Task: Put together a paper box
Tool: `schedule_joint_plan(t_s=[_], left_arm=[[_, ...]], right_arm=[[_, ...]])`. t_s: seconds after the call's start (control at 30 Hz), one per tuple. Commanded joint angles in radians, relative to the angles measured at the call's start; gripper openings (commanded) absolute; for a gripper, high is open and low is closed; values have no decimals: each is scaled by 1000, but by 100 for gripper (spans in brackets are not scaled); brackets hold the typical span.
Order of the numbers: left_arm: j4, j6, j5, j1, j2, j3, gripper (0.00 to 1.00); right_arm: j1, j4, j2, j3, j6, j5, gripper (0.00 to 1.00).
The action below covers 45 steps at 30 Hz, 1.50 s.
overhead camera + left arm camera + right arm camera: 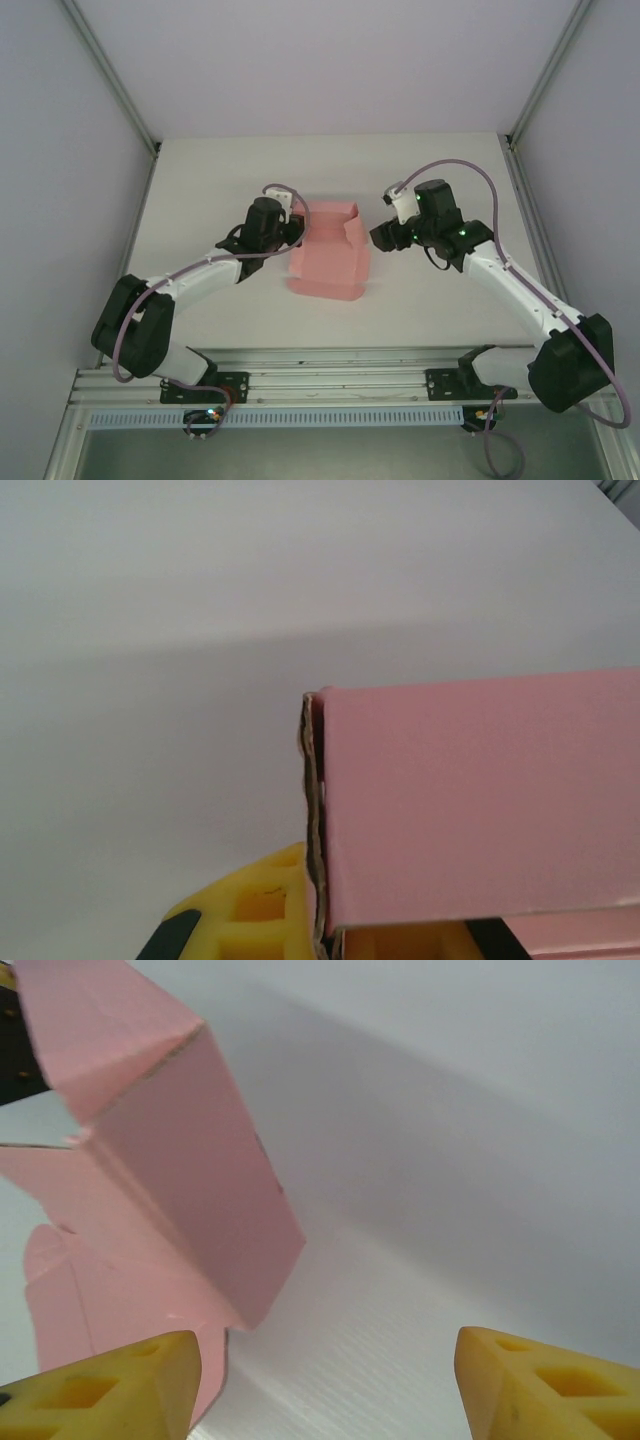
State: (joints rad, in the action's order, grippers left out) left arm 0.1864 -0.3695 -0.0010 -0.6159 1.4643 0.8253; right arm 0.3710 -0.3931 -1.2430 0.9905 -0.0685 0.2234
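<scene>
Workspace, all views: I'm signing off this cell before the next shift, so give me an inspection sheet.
Surface: white table, no marks seen.
Job's things: pink paper box, partly folded, some walls up, flaps still loose.
Clutter: nothing seen.
Grippers: left gripper shut on the box's left edge; right gripper open, apart from the box, holding nothing.
Cables: one cable loops along each arm; neither touches the box.
Surroundings: pale enclosure walls; metal rail at the near edge.

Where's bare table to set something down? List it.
Bare table behind the box up to the back wall, and the strip between box and rail. Crowded at the box's sides: left fingers clamp it, right fingers open alongside.
</scene>
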Motion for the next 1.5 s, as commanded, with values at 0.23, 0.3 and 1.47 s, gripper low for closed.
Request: schedule_joint_plan(t_s=[0.23, 0.3, 1.47], left_arm=[[6, 23, 4, -18, -41, 28, 0], [5, 22, 3, -19, -37, 30, 0], [-849, -359, -645, -54, 165, 390, 0]], right_arm=[[5, -20, -147, 113, -71, 198, 59], [11, -9, -188, 136, -69, 211, 59], [81, 105, -455, 201, 304, -1266, 6]])
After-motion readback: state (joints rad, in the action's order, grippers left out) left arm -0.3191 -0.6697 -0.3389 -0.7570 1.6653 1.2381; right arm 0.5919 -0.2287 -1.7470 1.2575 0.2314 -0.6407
